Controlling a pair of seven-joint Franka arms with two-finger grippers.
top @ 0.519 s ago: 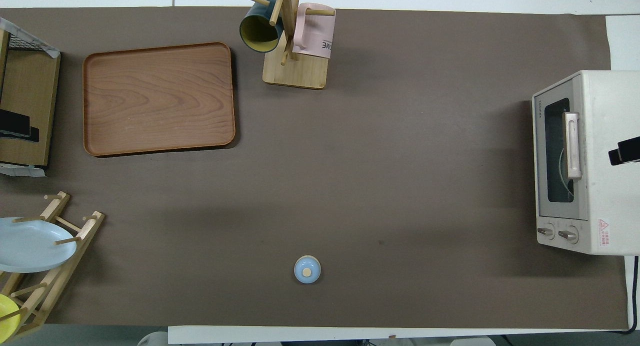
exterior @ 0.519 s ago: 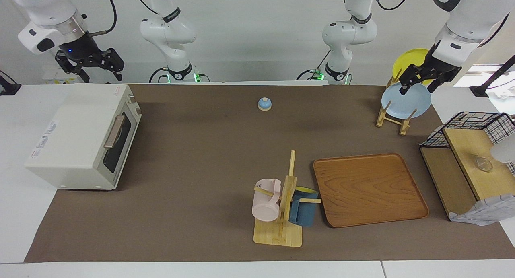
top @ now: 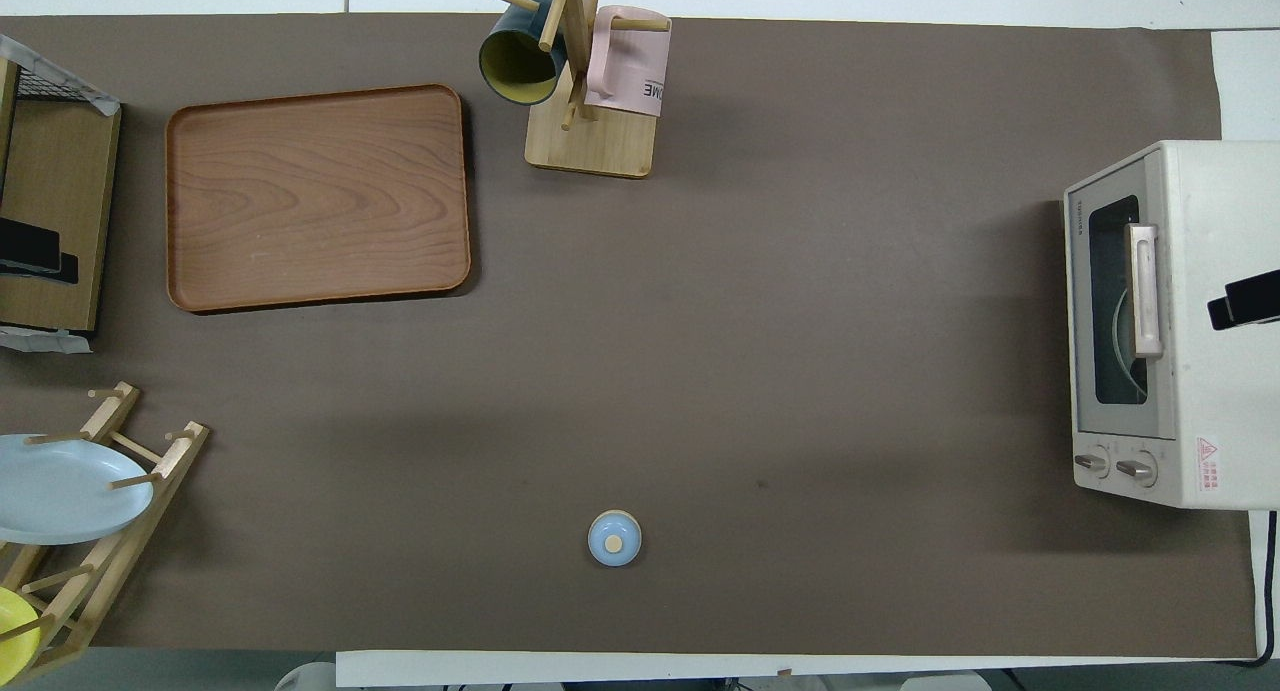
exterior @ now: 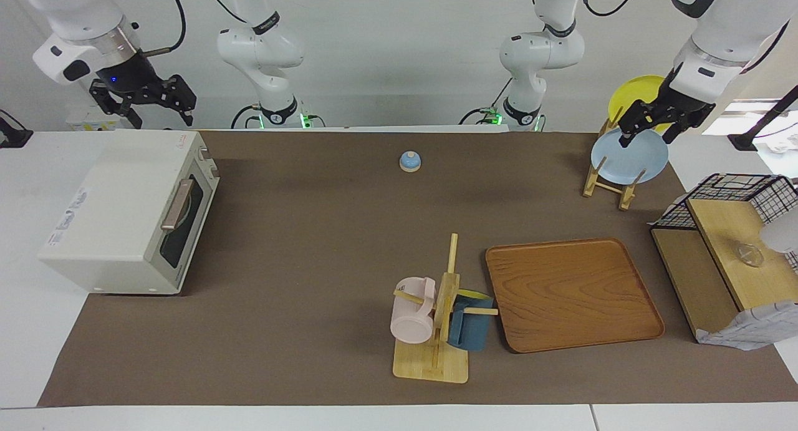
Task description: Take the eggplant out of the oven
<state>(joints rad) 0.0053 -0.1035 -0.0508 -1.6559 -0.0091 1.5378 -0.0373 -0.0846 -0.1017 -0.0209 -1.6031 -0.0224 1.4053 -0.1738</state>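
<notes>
Both grippers hung in the air with fingers spread and nothing in them: the right gripper (exterior: 142, 103) was over the oven (exterior: 118, 213) at the right arm's end of the table, and the left gripper (exterior: 662, 122) was over the wooden shelf at the left arm's end, where the left arm waited. Writing was scarce: the pink mug (top: 628, 61) on the mug stand (top: 590, 141) carried dark letters ending in "ME", the rest curving out of sight; small lettering ran along the oven's front edge, too fine to read, and a red warning triangle sticker (top: 1209, 449) sat beside its two knobs. A brown mat (top: 750, 371) covered the white table, with pale walls around the arms' bases. The oven door was shut, its bar handle (top: 1144, 289) across the dark glass; only a pale curved rim showed through, and the eggplant could not be made out. A light blue plate (exterior: 628, 158) and a yellow plate (exterior: 636, 91) stood in the rack, cut off at the overhead view's edge. A small blue bell (exterior: 409, 161) sat nearer the robots than the wooden tray (exterior: 570, 294), which lay beside the mug stand with its dark blue mug (exterior: 469, 330). A wooden shelf with a wire basket (exterior: 735, 194) was cut off at the frame's edge.
</notes>
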